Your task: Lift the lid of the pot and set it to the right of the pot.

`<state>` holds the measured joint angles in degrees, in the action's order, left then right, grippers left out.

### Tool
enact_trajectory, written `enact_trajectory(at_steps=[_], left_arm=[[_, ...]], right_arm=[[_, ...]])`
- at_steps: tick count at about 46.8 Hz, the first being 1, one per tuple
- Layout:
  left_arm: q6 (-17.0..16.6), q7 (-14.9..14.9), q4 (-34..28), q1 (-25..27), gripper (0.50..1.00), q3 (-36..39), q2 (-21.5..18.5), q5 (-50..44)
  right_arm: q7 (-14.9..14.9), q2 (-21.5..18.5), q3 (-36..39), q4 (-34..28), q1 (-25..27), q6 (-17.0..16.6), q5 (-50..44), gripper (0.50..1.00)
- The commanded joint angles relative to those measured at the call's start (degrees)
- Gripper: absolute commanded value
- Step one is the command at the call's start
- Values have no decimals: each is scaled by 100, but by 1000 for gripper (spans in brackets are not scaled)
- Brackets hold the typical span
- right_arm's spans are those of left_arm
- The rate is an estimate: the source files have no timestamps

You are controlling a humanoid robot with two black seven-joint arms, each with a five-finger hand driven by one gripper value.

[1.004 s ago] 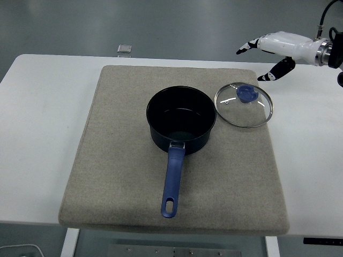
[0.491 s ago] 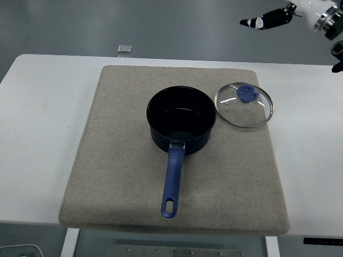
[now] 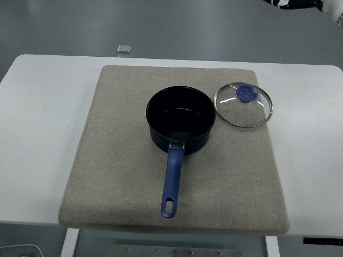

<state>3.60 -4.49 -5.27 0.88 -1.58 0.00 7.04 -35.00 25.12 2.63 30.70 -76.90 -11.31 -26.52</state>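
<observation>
The right hand (image 3: 300, 3) has risen almost out of view at the top right corner; whether its fingers are apart cannot be told. The round glass lid (image 3: 244, 104), steel-rimmed with a blue knob, lies flat on the beige felt mat (image 3: 118, 176) just right of the dark saucepan (image 3: 181, 119). The saucepan's long blue handle points toward the near edge.

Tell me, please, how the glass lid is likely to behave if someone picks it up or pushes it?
The lid looks like glass in a metal rim, so probably rigid and breakable if dropped. Its blue knob seems the surest hold. Lying flat on the fabric mat, it should probably drag rather than glide, and would hardly roll.
</observation>
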Motion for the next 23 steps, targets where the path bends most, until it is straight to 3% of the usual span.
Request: enact_trajectory(at_steps=[1, 11, 23], left_arm=[[0, 1, 0, 0, 1000, 0, 0, -1], [0, 1, 0, 0, 1000, 0, 0, -1], [0, 1, 0, 0, 1000, 0, 0, -1]], right_arm=[[0, 1, 1, -72, 105, -99, 24, 864], [0, -7, 1, -99, 237, -406, 577, 891], [0, -104, 1, -90, 527, -433, 1430, 895]])
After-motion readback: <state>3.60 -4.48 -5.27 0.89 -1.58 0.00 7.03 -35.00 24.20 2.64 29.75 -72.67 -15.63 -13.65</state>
